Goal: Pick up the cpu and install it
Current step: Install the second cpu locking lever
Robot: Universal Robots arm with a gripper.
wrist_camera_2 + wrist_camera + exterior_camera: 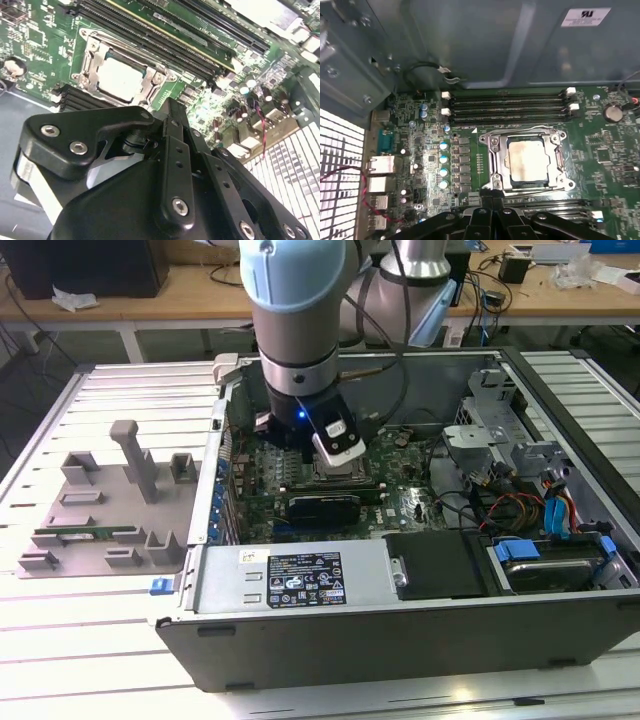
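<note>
**Chip seated in socket**

Black gripper (172,112) links fill the near foreground, fingers pressed together with nothing between them. Just beyond, the cpu (526,160) lies flat inside its metal socket frame (492,162) on the green motherboard (600,150).

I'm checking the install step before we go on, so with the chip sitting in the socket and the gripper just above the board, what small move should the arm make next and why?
Probably a short straight lift. In both wrist views the cpu already lies flat inside the socket frame, apart from the gripper, which holds nothing and hangs close over the motherboard. Rising clear would avoid bumping the memory slots.
</note>
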